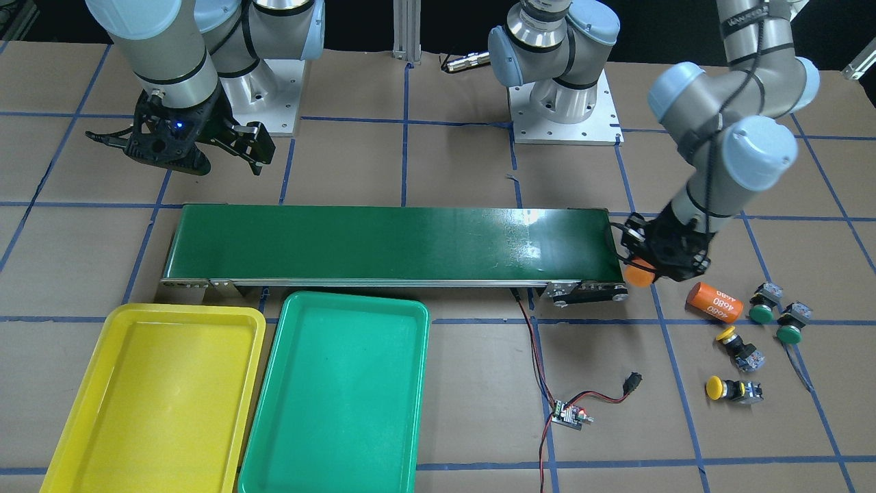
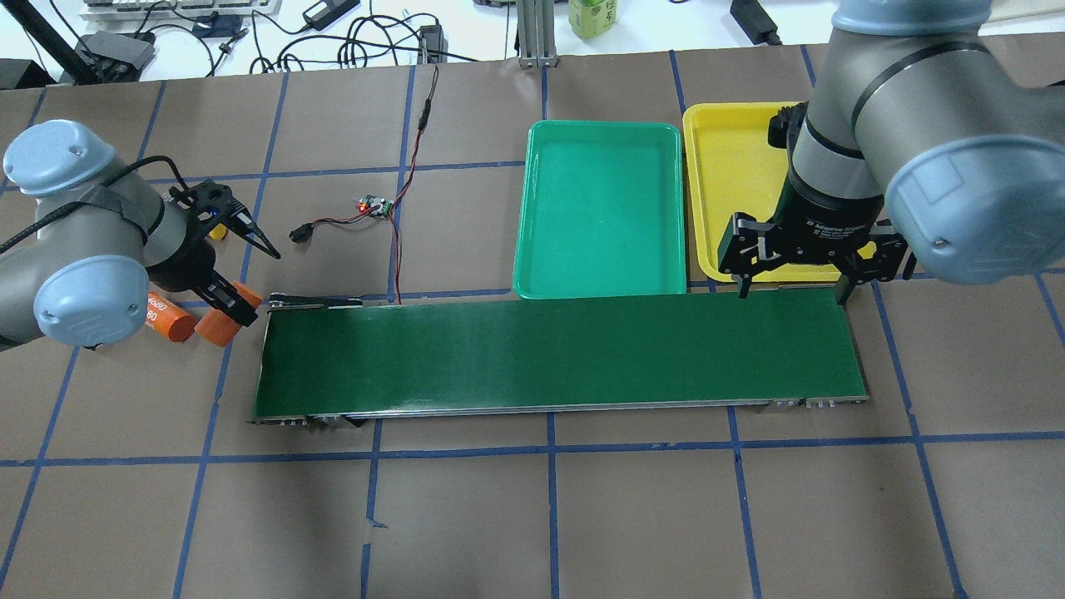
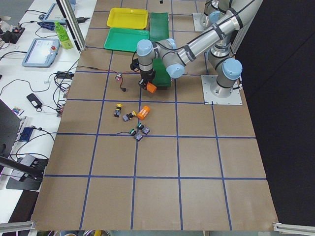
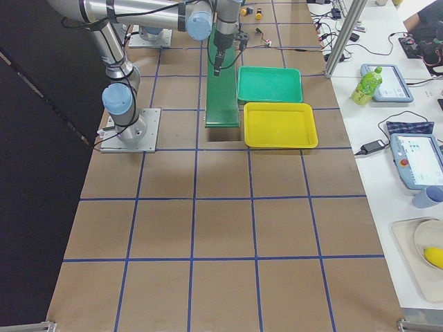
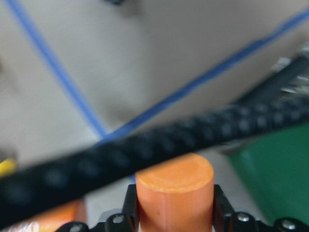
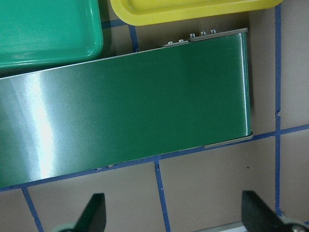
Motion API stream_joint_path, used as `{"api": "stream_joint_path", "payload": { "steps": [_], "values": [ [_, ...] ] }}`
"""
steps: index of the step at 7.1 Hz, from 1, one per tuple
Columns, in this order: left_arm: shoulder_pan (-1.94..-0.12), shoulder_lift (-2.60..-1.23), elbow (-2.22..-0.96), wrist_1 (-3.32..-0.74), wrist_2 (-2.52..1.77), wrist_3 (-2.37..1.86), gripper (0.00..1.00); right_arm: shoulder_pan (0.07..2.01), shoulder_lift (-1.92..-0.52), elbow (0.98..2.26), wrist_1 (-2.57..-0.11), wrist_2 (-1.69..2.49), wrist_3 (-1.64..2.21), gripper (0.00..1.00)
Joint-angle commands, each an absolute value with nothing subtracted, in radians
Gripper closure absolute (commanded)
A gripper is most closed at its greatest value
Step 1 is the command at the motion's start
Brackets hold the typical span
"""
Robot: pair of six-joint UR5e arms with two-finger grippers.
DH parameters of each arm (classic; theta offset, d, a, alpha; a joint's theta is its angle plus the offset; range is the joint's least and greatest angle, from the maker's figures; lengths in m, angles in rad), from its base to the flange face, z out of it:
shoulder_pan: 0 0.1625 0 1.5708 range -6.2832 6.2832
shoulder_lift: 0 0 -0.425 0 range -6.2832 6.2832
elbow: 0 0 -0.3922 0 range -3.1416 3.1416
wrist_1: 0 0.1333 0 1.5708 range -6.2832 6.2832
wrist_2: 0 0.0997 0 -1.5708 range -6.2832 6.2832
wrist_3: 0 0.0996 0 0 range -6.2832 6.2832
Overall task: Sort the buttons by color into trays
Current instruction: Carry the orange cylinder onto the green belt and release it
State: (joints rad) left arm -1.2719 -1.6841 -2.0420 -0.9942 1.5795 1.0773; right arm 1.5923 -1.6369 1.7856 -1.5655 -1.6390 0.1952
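Note:
Two green-capped buttons [image 1: 761, 313] [image 1: 788, 334] and two yellow-capped buttons [image 1: 725, 335] [image 1: 716, 387] lie on the paper beyond the conveyor's end. The yellow tray [image 1: 109, 322] and the green tray [image 1: 308, 356] sit side by side, with nothing in them. My left gripper [image 1: 645, 268] is beside the belt's end, shut on an orange cylinder [image 5: 175, 188], apart from the buttons. My right gripper [image 2: 790, 289] hangs open over the belt's other end, near the yellow tray [image 2: 724, 208], holding nothing.
The long dark green conveyor belt [image 1: 383, 239] runs between the arms. A second orange cylinder [image 1: 715, 302] marked 4680 lies next to the buttons. A small circuit board [image 1: 569, 414] with red and black wires lies in front of the belt.

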Motion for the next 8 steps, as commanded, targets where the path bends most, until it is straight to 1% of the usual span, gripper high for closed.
{"api": "stream_joint_path", "payload": {
  "steps": [1,2,4,5,6,7,8],
  "values": [
    [-1.464,-1.588,-2.100,-0.996,1.589,1.153,1.00,1.592,-1.637,1.792,-1.559,-1.637,0.198,0.00],
    [-1.512,-1.579,-2.105,-0.996,1.591,1.225,1.00,1.592,-1.638,1.792,-1.559,-1.635,0.199,0.00],
    [-1.528,-1.566,-2.175,-0.970,1.591,1.357,1.00,1.591,-1.638,1.793,-1.557,-1.637,0.199,0.00],
    [-1.526,-1.580,-2.189,-0.933,1.597,1.399,0.74,1.591,-1.638,1.793,-1.557,-1.643,0.198,0.00],
    [-1.526,-1.583,-2.201,-0.917,1.609,1.393,0.10,1.591,-1.638,1.793,-1.557,-1.644,0.195,0.00],
    [-1.526,-1.563,-2.207,-0.902,1.611,1.393,0.00,1.591,-1.638,1.793,-1.557,-1.644,0.195,0.00],
    [-1.522,-1.540,-2.198,-0.904,1.609,1.382,0.00,1.591,-1.638,1.793,-1.557,-1.646,0.195,0.00]
  ]
}}
